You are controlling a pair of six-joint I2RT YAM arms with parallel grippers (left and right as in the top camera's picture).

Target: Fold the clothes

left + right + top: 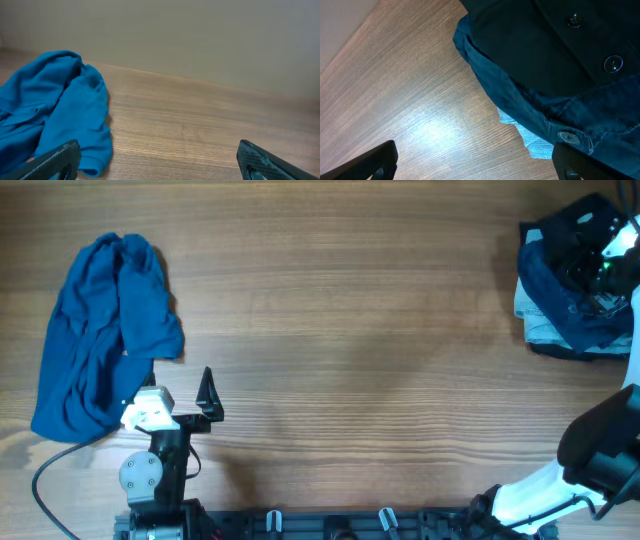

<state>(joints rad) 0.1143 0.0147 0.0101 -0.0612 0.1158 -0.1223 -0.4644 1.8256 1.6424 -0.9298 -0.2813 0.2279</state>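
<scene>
A crumpled bright blue garment point(105, 330) lies at the table's left side. It also shows at the left of the left wrist view point(55, 110). My left gripper point(180, 392) sits just off the garment's near right corner, open and empty point(160, 162), with its left finger at the cloth's edge. A pile of dark clothes point(565, 305) lies at the far right: a black buttoned piece point(545, 45) on dark denim point(530, 107), over a light blue piece point(532, 142). My right gripper point(590, 265) hovers over this pile, open and empty point(475, 162).
The wooden table point(350, 330) runs between the two heaps. The arm bases and a cable point(45, 480) are at the near edge. A plain wall point(200, 35) stands behind the table's far edge.
</scene>
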